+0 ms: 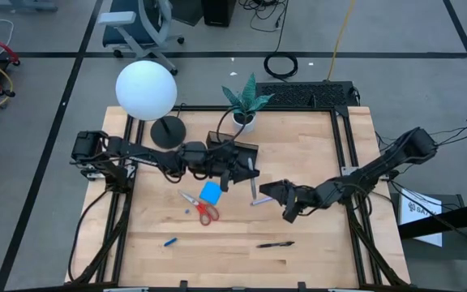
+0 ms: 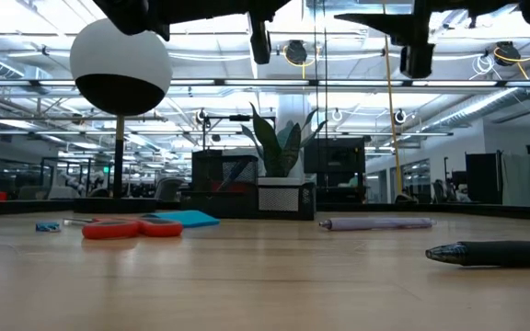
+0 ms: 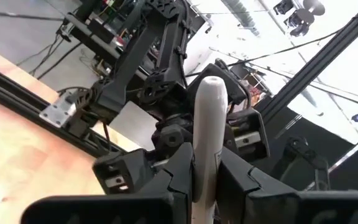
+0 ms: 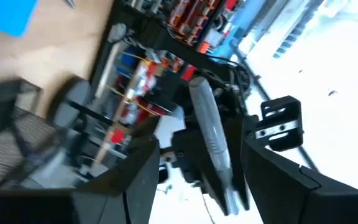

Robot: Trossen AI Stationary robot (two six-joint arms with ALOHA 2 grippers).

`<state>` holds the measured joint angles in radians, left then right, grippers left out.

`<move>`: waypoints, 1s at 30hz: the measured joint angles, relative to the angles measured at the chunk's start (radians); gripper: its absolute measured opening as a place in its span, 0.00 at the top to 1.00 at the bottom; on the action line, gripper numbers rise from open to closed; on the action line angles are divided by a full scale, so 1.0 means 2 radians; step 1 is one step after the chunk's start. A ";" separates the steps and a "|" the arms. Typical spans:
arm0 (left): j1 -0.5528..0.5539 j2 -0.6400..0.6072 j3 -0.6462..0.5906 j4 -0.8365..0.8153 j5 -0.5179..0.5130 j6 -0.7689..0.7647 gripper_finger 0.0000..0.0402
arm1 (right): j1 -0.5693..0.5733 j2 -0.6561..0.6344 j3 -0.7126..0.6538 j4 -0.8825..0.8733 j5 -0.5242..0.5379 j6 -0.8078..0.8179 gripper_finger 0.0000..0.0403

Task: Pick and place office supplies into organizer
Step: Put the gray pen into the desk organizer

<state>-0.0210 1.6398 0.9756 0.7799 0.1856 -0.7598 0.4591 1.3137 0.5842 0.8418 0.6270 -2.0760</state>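
My left gripper (image 1: 237,172) hangs above the table beside the black mesh organizer (image 1: 237,150), shut on a grey pen (image 3: 210,112). My right gripper (image 1: 289,203) is open and faces it from the right, also raised. In the right wrist view the held pen (image 4: 207,124) stands between my part-open right fingers but farther off. A light purple pen (image 1: 255,195) lies flat on the table between the grippers. The red-handled scissors (image 1: 201,208), blue note pad (image 1: 210,192), tiny blue piece (image 1: 170,241) and black pen (image 1: 276,243) all lie flat on the wood. My left gripper pinches the grey pen between its two fingers (image 3: 173,168), holding it partway along the barrel (image 3: 205,165). The pen runs across the fingers, and its ends stick out past them toward the near and far sides of the table. It is lifted clear of the table.
A lamp with a white globe (image 1: 146,89) and a round black base (image 1: 169,131) stands at the far left. A potted plant (image 1: 244,109) sits behind the organizer. The black frame rails (image 1: 349,162) run along the table's right side. Bare wood lies toward the near edge.
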 joint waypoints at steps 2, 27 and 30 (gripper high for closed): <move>-0.001 0.000 0.000 0.000 0.000 -0.001 0.89 | 0.000 0.014 0.000 0.023 -0.002 -0.032 0.46; -0.018 0.005 0.000 0.005 -0.027 0.026 0.89 | -0.033 0.095 0.032 0.120 -0.116 -0.078 0.53; -0.019 0.005 0.000 0.006 -0.025 0.026 0.89 | -0.031 0.095 0.032 0.117 -0.117 -0.047 0.63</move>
<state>-0.0593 1.6489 0.9756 0.7916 0.1348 -0.7086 0.3973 1.5028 0.6482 1.0753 0.3936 -2.1694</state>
